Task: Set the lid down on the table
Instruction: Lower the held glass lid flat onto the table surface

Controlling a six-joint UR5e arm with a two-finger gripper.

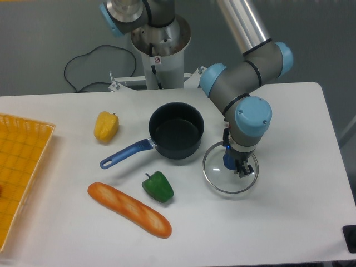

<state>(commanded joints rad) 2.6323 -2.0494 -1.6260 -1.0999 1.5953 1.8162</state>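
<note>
Just above the white table [289, 222], I was lowering the lid [214, 181] directly beneath the tool [239, 169], seemingly clamped on its knob; release came next, I judged.

White, plain surface [289, 222]. Clear glass lid [218, 179] with thin silver rim. Dark blue saucepan [177, 130], black inside, with brighter blue handle. Yellow pepper [106, 126]; green pepper [158, 186]. Orange-brown bread loaf [129, 209] with paler slashes across the top. Yellow-orange tray [19, 172] in a grid mesh pattern. Grey arm [245, 61] with light blue joint caps; dark claw [240, 169] with a small blue glow above. Black cable [89, 67] against grey floor.
</note>
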